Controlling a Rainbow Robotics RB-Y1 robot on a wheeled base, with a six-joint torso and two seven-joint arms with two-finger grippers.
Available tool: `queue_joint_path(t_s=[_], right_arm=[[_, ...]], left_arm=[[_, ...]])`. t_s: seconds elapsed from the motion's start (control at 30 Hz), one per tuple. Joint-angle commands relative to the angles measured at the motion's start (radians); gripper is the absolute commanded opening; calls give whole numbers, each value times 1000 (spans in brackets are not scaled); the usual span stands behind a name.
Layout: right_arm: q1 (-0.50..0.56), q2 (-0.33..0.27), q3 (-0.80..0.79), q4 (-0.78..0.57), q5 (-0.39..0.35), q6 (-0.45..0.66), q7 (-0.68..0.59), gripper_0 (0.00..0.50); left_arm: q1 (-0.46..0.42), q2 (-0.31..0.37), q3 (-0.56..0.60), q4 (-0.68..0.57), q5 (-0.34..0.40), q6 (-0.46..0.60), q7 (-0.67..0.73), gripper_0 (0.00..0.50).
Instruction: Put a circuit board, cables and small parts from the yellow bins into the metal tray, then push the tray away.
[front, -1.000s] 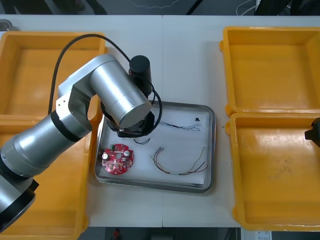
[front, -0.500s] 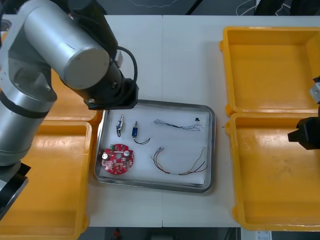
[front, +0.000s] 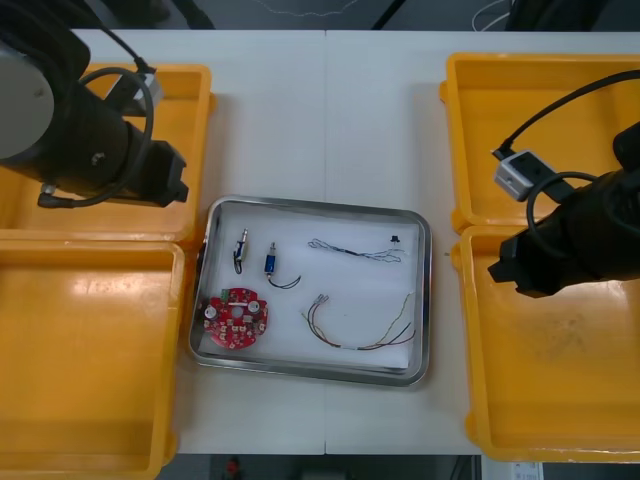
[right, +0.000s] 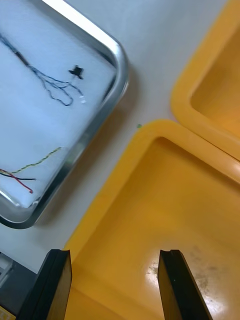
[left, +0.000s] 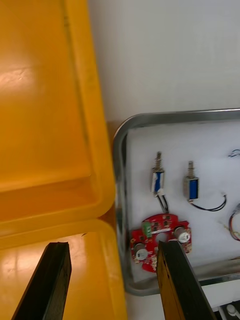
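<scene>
The left gripper (left: 112, 250) hangs over the far left bin (front: 195, 110), just beside the left rim of the tray (front: 318, 206). Its fingers are spread with nothing between them. The right gripper (right: 115, 255) hovers over the near right bin (front: 560, 390), its fingers also spread and bare. With both arms out to the sides, the tray is uncovered on the table (front: 330, 120) between the bins.

In the tray, the board (front: 236, 318) lies flat in the near left corner. Two small metal parts (front: 271, 262) lie side by side just beyond it. The blue and white cable (front: 350, 250) stretches toward the far right, where a tiny black part (front: 396, 239) sits. The red and yellow cable (front: 365, 340) curls at the near right. All of these lie apart from one another, so a push should not disturb them much.

Loading looks finished and only the push remains. That probably calls for one gripper to come down behind the tray's near rim.
</scene>
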Motion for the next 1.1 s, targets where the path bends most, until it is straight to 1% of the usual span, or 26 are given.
queue_joint_path(t_s=[0.03, 0.13, 0.27, 0.37, 0.4, 0.5, 0.57, 0.63, 0.8, 0.87, 0.9, 0.97, 1.07, 1.1], right_arm=[[-74, -35, 139, -63, 25, 3, 5, 500], [-92, -34, 208, -86, 44, 3, 16, 500], [-108, -34, 291, -119, 96, -7, 22, 500], [-119, -18, 349, -113, 125, -23, 28, 500], [-119, -18, 349, -113, 125, -23, 28, 500], [-160, -1, 418, -113, 150, -24, 39, 500], [-191, 26, 473, -101, 159, -30, 48, 500], [-217, 57, 513, -81, 170, -30, 54, 500], [-315, 151, 616, -1, 196, -29, 73, 500], [-347, 195, 656, 43, 206, -29, 74, 500], [-353, 206, 665, 52, 212, -29, 76, 500], [-373, 249, 703, 89, 237, -30, 77, 500], [-382, 287, 751, 124, 262, -49, 79, 500], [-382, 287, 751, 124, 262, -49, 79, 500]], left_arm=[[99, 81, 76, -88, 12, 6, -55, 500], [152, 106, 117, -111, 12, 6, -66, 500], [213, 132, 168, -124, 12, 6, -86, 500], [251, 141, 202, -126, 11, 6, -101, 500], [251, 141, 202, -126, 11, 6, -101, 500], [296, 141, 231, -126, -16, 6, -134, 500], [336, 141, 240, -126, -49, 6, -172, 500], [368, 141, 244, -124, -65, 6, -195, 500], [428, 146, 251, -118, -46, 6, -196, 500], [435, 146, 251, -118, -43, 6, -196, 500], [435, 146, 251, -118, -42, 6, -196, 500], [437, 146, 257, -111, -37, 6, -195, 500], [437, 146, 260, -108, -35, 6, -195, 500], [437, 146, 260, -108, -35, 6, -195, 500]])
